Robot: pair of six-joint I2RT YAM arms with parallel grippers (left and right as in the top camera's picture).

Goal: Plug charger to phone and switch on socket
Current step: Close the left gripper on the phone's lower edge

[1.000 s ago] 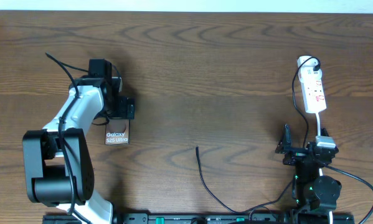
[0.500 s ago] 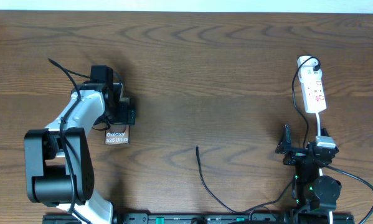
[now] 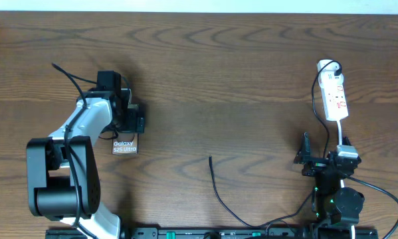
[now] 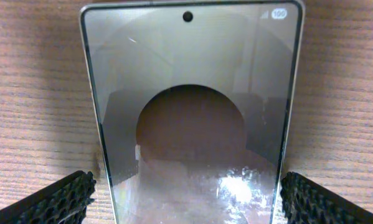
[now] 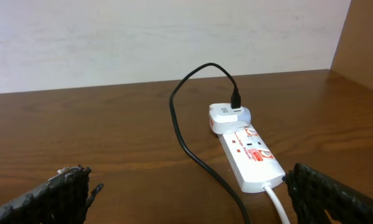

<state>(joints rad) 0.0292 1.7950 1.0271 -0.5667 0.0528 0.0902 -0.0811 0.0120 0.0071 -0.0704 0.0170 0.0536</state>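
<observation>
Brown wood-grain table (image 3: 238, 79), two arms at the near edge.

Left side: phone (image 3: 125, 145) lies flat, white "Galaxy S25 Ultra" lettering readable from overhead. The left gripper (image 3: 129, 123) sits over the phone's far end. In the left wrist view the phone (image 4: 192, 112) fills the frame, glossy face up, with a punch-hole dot at the top edge. The left gripper (image 4: 189, 208) is spread wide, with one black textured finger (image 4: 55, 202) just outside each long edge of the phone. Whether the fingers touch those edges, can't tell.

Right side: the right gripper (image 3: 325, 156) is raised by the near edge, pointing at the socket (image 3: 335, 98). From the right wrist view the right gripper (image 5: 192, 199) is spread wide, fingers (image 5: 55, 196) at the frame's corners, the socket and a black cable in view between them.

The socket (image 5: 251, 158) is a white strip with red marks, lying flat ahead of the right gripper. Its white cord (image 5: 276, 202) leaves the near end. A white adapter (image 5: 228, 116) is plugged in at the far end.

The charger (image 5: 180, 124) is plugged into that adapter, loops up and runs back along the table. Overhead, the charger (image 3: 218, 192) has its free tip lying loose on the wood mid-table, between the arms and well apart from the phone.
</observation>
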